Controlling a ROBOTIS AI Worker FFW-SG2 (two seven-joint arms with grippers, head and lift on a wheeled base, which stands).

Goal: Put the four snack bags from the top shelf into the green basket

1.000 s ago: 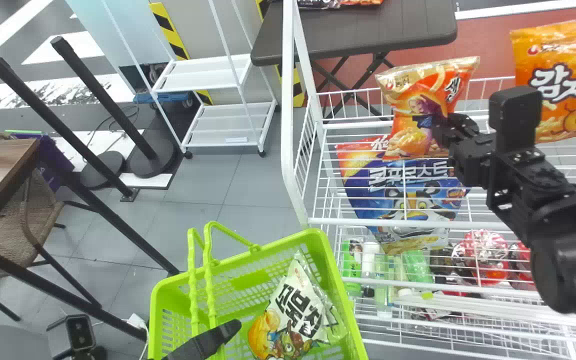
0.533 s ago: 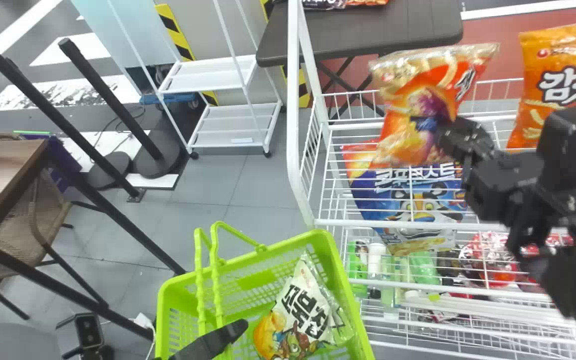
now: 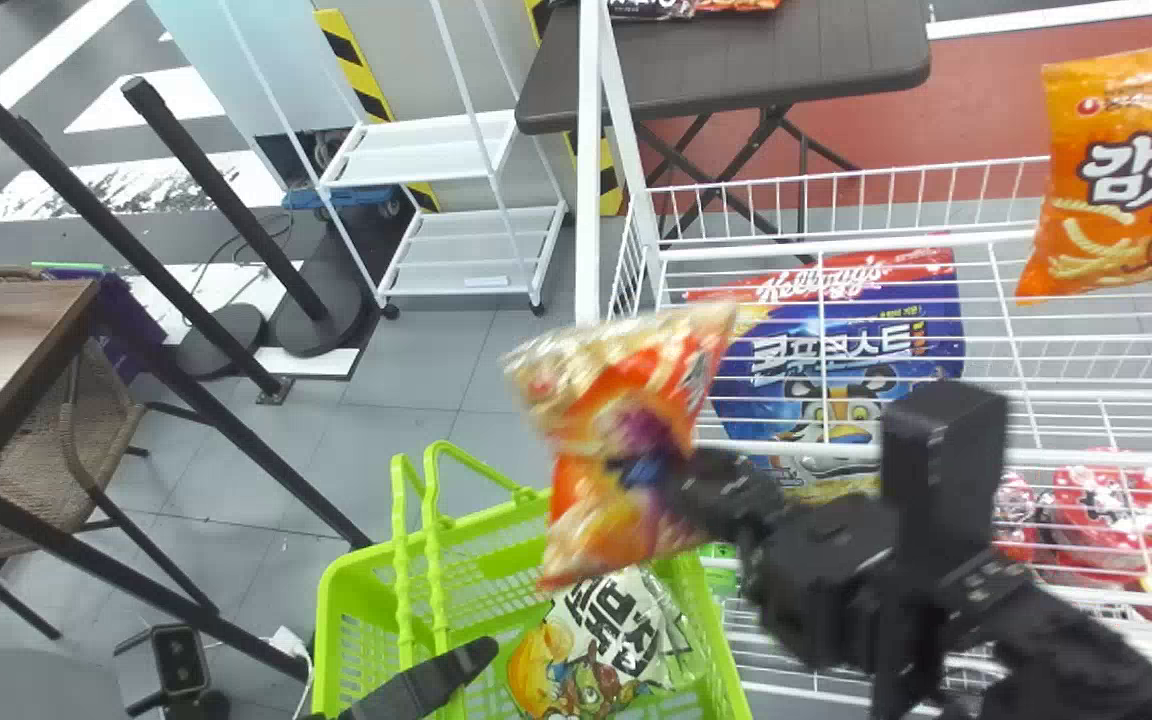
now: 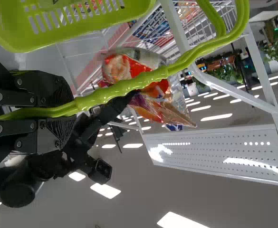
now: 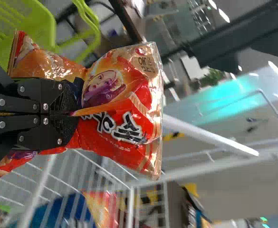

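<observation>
My right gripper holds a red-orange snack bag over the right back part of the green basket. The right wrist view has the right gripper pinching the middle of that bag. A white snack bag lies inside the basket. My left gripper stays at the basket's handles; the left wrist view has the left gripper closed around a green handle. An orange snack bag stands upright at the right on the top shelf.
The white wire rack stands right of the basket, with a blue cereal bag seen through its wires and red packages lower down. A dark folding table is behind; black posts are at left.
The right gripper has carried the red-orange bag off the top shelf, leftward to above the basket. The left gripper has kept its place at the handles.
</observation>
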